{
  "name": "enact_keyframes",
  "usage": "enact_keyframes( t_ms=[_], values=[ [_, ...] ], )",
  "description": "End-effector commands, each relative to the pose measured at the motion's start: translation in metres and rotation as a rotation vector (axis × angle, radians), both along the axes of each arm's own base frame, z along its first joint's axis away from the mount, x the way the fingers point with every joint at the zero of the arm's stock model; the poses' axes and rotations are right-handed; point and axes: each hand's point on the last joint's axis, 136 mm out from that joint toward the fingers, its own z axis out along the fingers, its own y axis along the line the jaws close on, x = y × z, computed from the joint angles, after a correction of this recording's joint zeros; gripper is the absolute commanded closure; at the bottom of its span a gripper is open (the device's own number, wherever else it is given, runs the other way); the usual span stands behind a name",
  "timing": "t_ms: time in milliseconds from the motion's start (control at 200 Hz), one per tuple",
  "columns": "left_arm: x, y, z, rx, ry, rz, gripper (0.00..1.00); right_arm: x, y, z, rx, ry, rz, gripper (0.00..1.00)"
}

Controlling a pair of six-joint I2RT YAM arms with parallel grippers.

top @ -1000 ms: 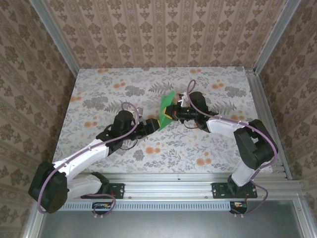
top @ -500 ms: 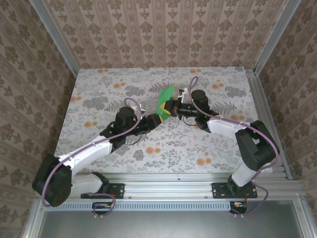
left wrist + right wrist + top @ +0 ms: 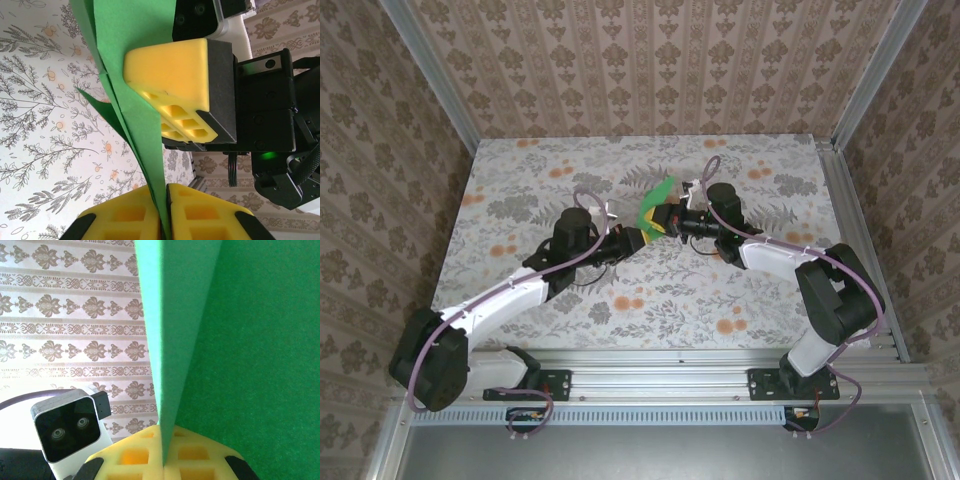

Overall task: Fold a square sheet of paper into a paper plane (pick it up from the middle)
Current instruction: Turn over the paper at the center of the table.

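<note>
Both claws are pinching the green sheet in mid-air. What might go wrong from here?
1. Tearing: the left claw and the right claw are both shut on the green sheet, close together. Any pull in opposite directions may rip it.
2. Collision: in the left wrist view, the right claw's yellow pad sits just beyond the left claw's tips, so a small move could make them bump.
3. Stray crease: a loose flap hangs off the sheet and may get folded wrongly.

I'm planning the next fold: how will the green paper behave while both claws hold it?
Probably floppy: the green paper bends between the left claw and the right claw rather than staying flat. Likely very light, since it looks like a thin sheet seen edge-on. It may crease or tear if the claws pull apart.
</note>
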Motion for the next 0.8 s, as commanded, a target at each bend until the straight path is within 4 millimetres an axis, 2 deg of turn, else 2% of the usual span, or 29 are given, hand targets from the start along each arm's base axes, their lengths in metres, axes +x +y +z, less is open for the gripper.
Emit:
enact_keyframes(
  t_ms=[0,75,230,310,475,625,690,715,795],
  values=[
    [0.001,-0.001,0.012,0.005,-0.046,-0.034,0.93,-0.007,0.0,0.013,0.023,-0.039,0.016,1.0],
    [-0.001,-0.001,0.011,0.016,-0.05,-0.042,0.96,-0.008,0.0,0.013,0.022,-0.04,0.018,0.96],
    [-0.002,0.006,0.006,0.103,-0.066,-0.057,0.99,-0.007,-0.004,0.011,0.007,-0.04,0.009,0.73],
    [-0.004,0.015,-0.002,0.207,-0.077,-0.065,1.0,-0.006,-0.015,0.007,-0.027,-0.038,-0.01,0.65],
    [-0.008,0.052,-0.026,0.528,-0.088,-0.073,1.0,-0.009,-0.048,-0.012,-0.179,-0.004,-0.05,0.52],
    [-0.006,0.104,-0.044,0.956,-0.102,-0.067,1.0,-0.016,-0.088,-0.028,-0.349,0.011,-0.1,0.49],
    [-0.002,0.125,-0.041,1.141,-0.121,-0.054,1.0,-0.018,-0.103,-0.039,-0.401,0.031,-0.115,0.48],
    [0.0,0.13,-0.039,1.201,-0.138,-0.05,1.0,-0.02,-0.108,-0.03,-0.404,0.009,-0.127,0.48],
    [0.007,0.146,-0.026,1.391,-0.205,-0.016,1.0,-0.022,-0.12,-0.034,-0.432,0.012,-0.144,0.46]
  ],
)
